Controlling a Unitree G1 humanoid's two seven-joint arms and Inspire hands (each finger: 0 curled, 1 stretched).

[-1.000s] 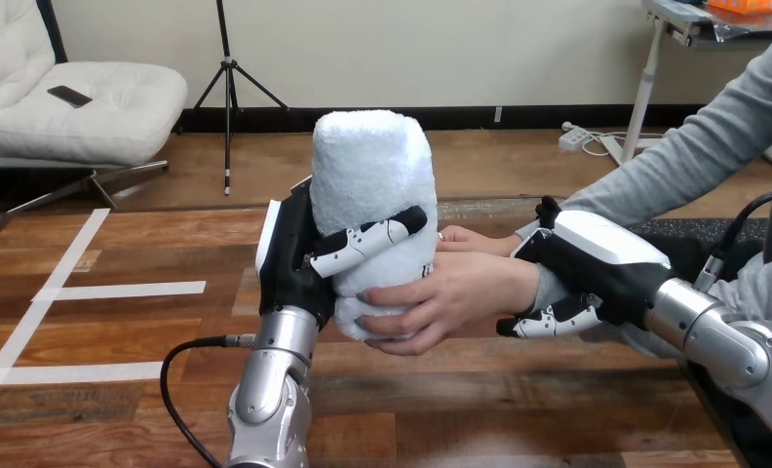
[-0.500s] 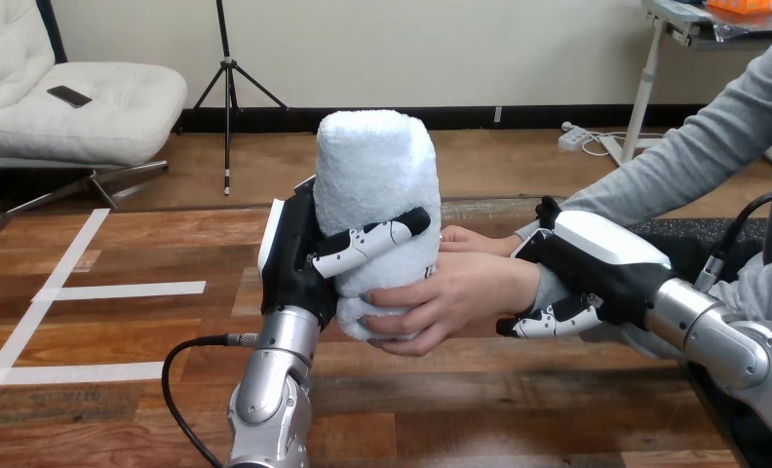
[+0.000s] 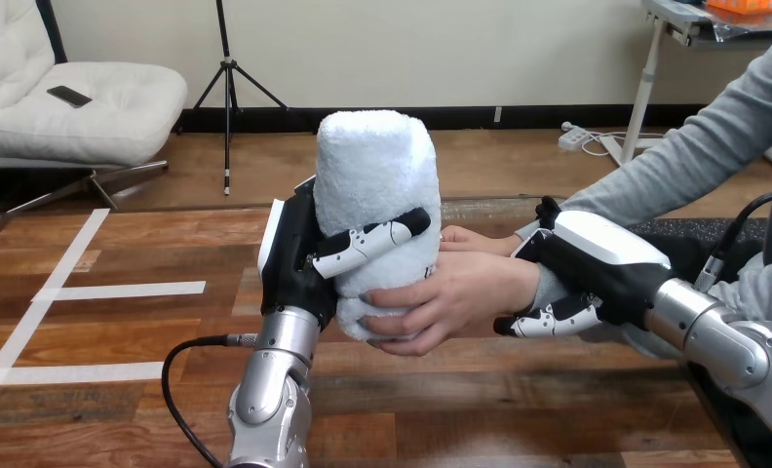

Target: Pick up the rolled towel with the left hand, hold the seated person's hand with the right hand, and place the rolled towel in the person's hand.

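We see the left robot hand (image 3: 294, 258), black with white shells, rising on its silver forearm (image 3: 270, 390) from the bottom edge and closed round a white rolled terry towel (image 3: 374, 166). It holds the towel upright, clear above the brown wooden plank bench (image 3: 119, 370). Its thumb (image 3: 367, 244) lies curled across the front of the roll, and its palm sits against the towel's left side. From the right, the person's hand (image 3: 460, 292) in a grey sleeve wraps the lower part of the towel, fingers across its front and touching it, so both hands are on the roll. Just behind it we make out the person's other hand (image 3: 465, 239), near the towel's right edge. The right robot hand (image 3: 597, 258) sits over the wrist of the nearer hand, with its fingers (image 3: 548, 319) curled beneath, clasping that wrist.
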